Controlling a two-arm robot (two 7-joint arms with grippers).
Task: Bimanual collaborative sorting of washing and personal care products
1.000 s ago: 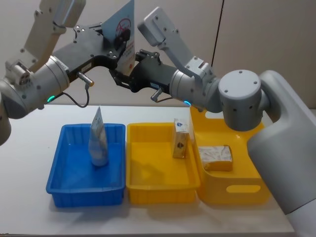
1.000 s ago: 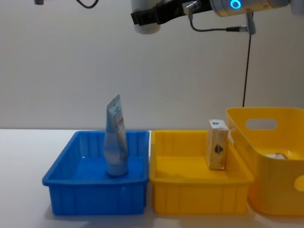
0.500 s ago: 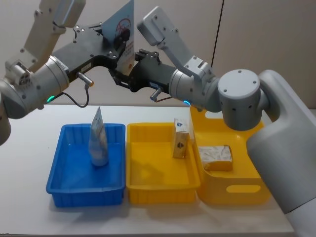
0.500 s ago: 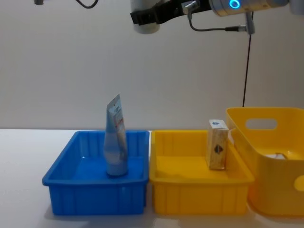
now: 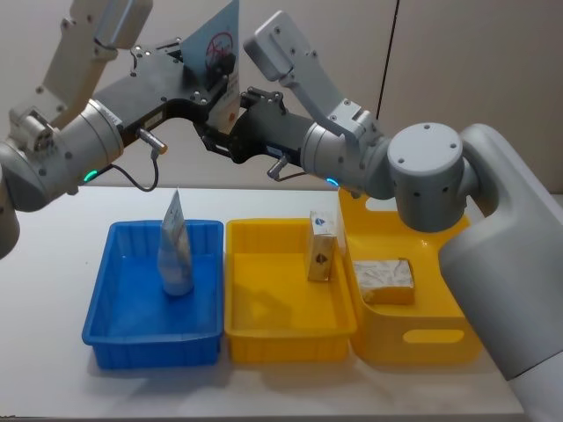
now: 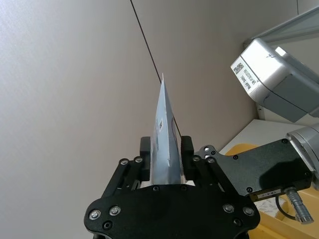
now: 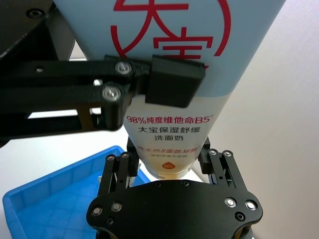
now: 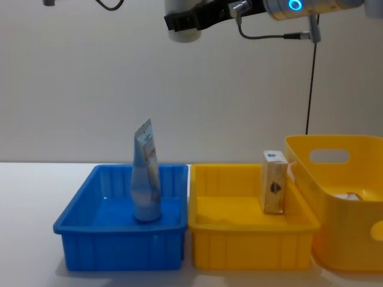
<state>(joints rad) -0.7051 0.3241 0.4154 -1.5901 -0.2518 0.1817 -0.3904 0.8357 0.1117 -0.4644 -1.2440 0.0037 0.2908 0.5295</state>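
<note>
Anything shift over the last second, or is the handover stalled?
Little visibly changed: the left gripper is opening and the right gripper stays clamped on the raised tube. The tube in the blue tray and both cartons sit as before.

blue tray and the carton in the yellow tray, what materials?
Blue tray: looks like moulded plastic, semi-gloss, going by the ribbed walls and rolled rim. Carton: probably printed paperboard, matte beige, with sharp folded edges and a small blue mark.
</note>
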